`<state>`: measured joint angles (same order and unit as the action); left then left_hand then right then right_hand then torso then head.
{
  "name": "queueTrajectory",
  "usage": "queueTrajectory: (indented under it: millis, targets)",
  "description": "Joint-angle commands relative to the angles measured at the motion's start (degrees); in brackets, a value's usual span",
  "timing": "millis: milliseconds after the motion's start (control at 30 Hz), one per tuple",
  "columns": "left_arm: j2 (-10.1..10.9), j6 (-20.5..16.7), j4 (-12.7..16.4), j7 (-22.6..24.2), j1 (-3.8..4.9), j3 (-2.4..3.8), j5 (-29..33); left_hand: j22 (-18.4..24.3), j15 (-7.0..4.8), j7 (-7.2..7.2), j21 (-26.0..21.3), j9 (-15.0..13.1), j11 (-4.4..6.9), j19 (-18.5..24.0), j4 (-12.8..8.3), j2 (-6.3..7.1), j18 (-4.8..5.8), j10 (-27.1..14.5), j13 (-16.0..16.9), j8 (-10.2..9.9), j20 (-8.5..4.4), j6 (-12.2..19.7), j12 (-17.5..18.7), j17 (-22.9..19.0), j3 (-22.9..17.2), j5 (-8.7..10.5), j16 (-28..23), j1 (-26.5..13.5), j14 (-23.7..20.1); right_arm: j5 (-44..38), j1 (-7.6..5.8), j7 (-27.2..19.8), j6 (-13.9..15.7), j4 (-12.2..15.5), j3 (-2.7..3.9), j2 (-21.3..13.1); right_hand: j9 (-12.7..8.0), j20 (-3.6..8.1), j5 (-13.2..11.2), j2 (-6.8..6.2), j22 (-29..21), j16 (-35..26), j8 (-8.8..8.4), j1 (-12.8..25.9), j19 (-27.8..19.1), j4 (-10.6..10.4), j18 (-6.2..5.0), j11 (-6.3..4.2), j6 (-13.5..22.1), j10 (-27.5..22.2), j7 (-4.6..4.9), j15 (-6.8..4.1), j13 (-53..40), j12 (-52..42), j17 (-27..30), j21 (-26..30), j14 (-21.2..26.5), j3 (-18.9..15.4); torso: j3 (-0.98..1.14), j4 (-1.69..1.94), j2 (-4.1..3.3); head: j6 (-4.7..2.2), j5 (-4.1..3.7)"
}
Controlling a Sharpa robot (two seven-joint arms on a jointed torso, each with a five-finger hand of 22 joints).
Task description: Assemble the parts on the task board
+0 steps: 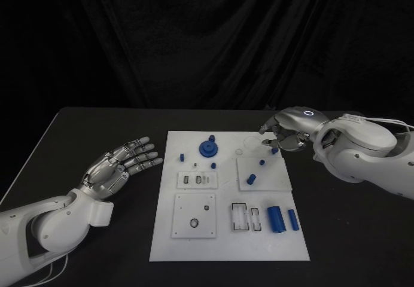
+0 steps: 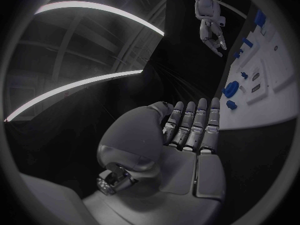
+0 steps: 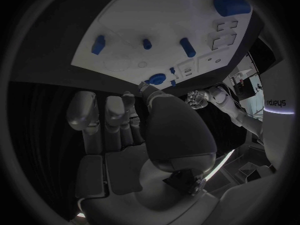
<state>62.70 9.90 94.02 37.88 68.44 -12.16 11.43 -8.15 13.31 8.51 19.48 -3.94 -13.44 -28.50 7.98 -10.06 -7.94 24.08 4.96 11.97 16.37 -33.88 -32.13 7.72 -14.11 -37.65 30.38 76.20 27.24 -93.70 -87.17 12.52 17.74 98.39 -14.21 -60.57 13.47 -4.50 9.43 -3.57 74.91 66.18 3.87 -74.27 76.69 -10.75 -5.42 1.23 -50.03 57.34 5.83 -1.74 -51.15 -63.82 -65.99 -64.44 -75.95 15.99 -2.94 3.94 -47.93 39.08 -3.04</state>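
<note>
Task board (image 1: 226, 239) lies mid-table, white, blue parts scattered on it: round knobbed part (image 1: 208, 147) near far edge, two cylinders (image 1: 282, 219) at near right. Left hand (image 1: 119, 166) hovers left of board, palm up, fingers spread, holding nothing. Right hand (image 1: 283, 133) over far right corner, fingers curled; grip cannot be told.

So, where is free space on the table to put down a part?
Bare table lies beyond the left hand, and along the task board beside the left arm. The far right corner is crowded by the right hand.
</note>
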Motion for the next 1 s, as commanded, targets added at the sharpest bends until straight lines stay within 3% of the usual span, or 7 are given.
queueTrajectory:
  millis: [33, 100, 233, 533, 867, 1000]
  targets:
    - [-0.04, 0.09, 0.11, 0.68, -0.09, 0.04, 0.17, 0.02, 0.25, 0.09, 0.37, -0.06, -0.33, 0.31, 0.02, 0.15, 1.05, 0.01, 0.05, 0.10, -0.01, -0.26, -0.20, 0.01, -0.42, 0.31, 0.19, -0.50, -0.05, -0.29, 0.33, 1.86, -0.31, 0.31, -0.02, -1.63, -0.72, 0.02, -1.30, -0.65, 6.27, -1.52, -0.27, -0.28, 0.07, -0.60, -0.29, -0.19, 1.34, -0.52, -0.29, -0.23, 1.32, 1.31, 1.07, 1.43, 0.19, -0.20, -0.03, -0.01, 0.04, 0.08, -0.28]
    - [-0.10, 0.13, 0.06, 0.67, -0.09, 0.04, 0.17, 0.02, 0.25, 0.09, 0.37, -0.06, -0.33, 0.31, 0.02, 0.15, 1.05, 0.01, 0.05, 0.10, -0.01, -0.26, -0.20, 0.01, -0.42, 0.31, 0.19, -0.50, -0.05, -0.29, 0.63, 2.24, -0.74, 0.14, -0.04, -2.27, -1.06, 0.07, -1.90, -0.76, 6.05, -2.35, -0.25, -0.54, -0.17, -0.79, -0.38, -0.22, 1.91, -1.07, -0.29, -0.23, 2.16, 2.08, 1.63, 2.15, 0.43, -0.41, 0.00, 0.19, -0.01, 0.04, -0.50]
    - [-0.30, 0.26, -0.08, 0.63, -0.10, 0.04, 0.17, 0.02, 0.25, 0.09, 0.37, -0.06, -0.33, 0.31, 0.02, 0.15, 1.05, 0.01, 0.05, 0.10, -0.01, -0.26, -0.20, 0.01, -0.42, 0.31, 0.19, -0.50, -0.05, -0.29, 1.82, 2.72, -0.81, -0.81, -0.06, -3.14, -1.60, 0.12, -2.42, -0.98, 5.91, -2.87, -0.31, -1.31, -0.18, -0.82, -0.40, -0.31, 2.93, -1.03, -0.46, -0.32, 2.49, 2.50, 1.80, 2.67, 0.33, -0.69, 0.11, 0.16, -0.11, -0.06, -0.63]
    - [-0.46, 0.46, -0.34, 0.47, -0.13, 0.04, 0.17, 0.01, 0.24, 0.13, 0.40, -0.06, -0.38, 0.31, -0.02, 0.22, 1.05, 0.14, 0.07, 0.11, -0.01, -0.27, -0.26, 0.02, -0.56, 0.31, 0.25, -0.60, -0.03, -0.29, 3.73, 2.32, 0.50, -3.58, -0.08, -2.41, -2.58, 0.25, -2.54, -1.29, 5.79, -3.61, -0.36, -2.36, -0.01, -1.02, -0.43, -0.50, 5.40, -1.02, -0.78, -0.46, 3.00, 3.11, 1.98, 3.27, 0.14, -1.23, 0.00, 0.10, -0.12, 0.12, -0.45]
    - [-0.57, 0.68, -0.53, 0.21, -0.16, 0.04, 0.17, 0.01, 0.24, 0.14, 0.41, -0.06, -0.40, 0.32, -0.03, 0.22, 1.05, 0.18, 0.07, 0.12, -0.01, -0.29, -0.27, 0.02, -0.61, 0.32, 0.27, -0.64, -0.04, -0.29, 4.65, 2.09, 0.48, -5.35, -0.08, -1.20, -2.82, 0.28, -2.74, -1.42, 5.66, -4.14, -0.29, -2.40, -0.12, -1.26, -0.49, -0.50, 5.97, -1.21, -0.73, -0.48, 3.32, 3.41, 2.31, 3.79, 0.28, -1.53, 0.08, 0.30, -0.18, 0.19, -0.68]
    - [-0.61, 0.76, -0.60, 0.08, -0.17, 0.04, 0.17, 0.01, 0.24, 0.14, 0.41, -0.06, -0.40, 0.32, -0.03, 0.22, 1.05, 0.18, 0.07, 0.12, -0.01, -0.29, -0.27, 0.02, -0.61, 0.32, 0.27, -0.64, -0.04, -0.29, 4.81, 2.17, 0.21, -5.82, -0.08, -0.85, -2.85, 0.29, -2.78, -1.46, 5.63, -4.27, -0.26, -2.44, -0.15, -1.27, -0.51, -0.49, 6.00, -1.34, -0.68, -0.48, 3.47, 3.54, 2.40, 3.89, 0.33, -1.58, 0.01, 0.17, -0.14, 0.30, -0.59]
